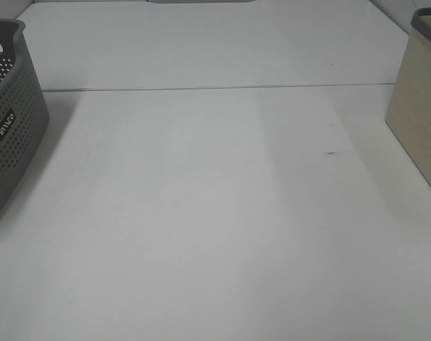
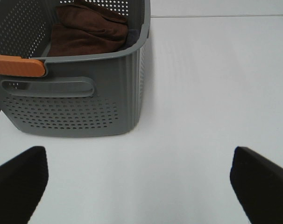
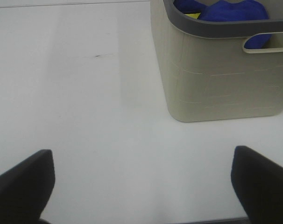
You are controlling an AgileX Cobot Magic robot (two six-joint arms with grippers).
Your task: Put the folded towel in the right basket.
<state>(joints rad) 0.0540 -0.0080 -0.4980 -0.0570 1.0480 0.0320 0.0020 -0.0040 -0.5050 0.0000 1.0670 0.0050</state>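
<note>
A brown folded towel [image 2: 88,30] lies inside the grey perforated basket [image 2: 85,93], which stands at the left edge of the table [image 1: 9,128]. The beige basket [image 1: 418,121] stands at the right edge; the right wrist view shows it [image 3: 216,70] holding blue cloth [image 3: 230,10] and a bit of something yellow [image 3: 193,15]. My left gripper [image 2: 137,156] is open and empty, over bare table short of the grey basket. My right gripper [image 3: 141,156] is open and empty, short of the beige basket. Neither gripper shows in the exterior high view.
An orange handle [image 2: 17,66] sits on the grey basket's near rim. A seam [image 1: 222,88] runs across the white table at the back. A small dark mark [image 1: 333,152] lies on the table near the beige basket.
</note>
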